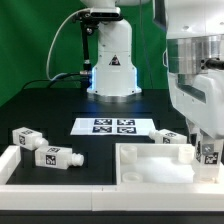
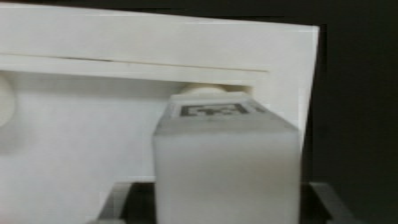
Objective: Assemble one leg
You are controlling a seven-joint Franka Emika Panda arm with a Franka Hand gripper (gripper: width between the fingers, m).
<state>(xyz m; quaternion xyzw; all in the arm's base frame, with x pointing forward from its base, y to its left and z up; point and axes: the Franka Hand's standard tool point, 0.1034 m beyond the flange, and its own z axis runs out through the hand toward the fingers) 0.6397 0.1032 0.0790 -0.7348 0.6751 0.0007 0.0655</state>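
My gripper is shut on a leg, a white stubby block with a black-and-white tag, held upright at the large white square panel's corner on the exterior view's right. In the wrist view the leg fills the space between my gripper's dark fingers, its tagged end pointing at the panel. I cannot tell whether it touches the panel. Another leg lies just behind the panel. Two more legs lie on the exterior view's left.
The marker board lies in the middle of the black table. A white raised border runs along the front and left side of the two legs on the left. The robot's base stands at the back before a green curtain.
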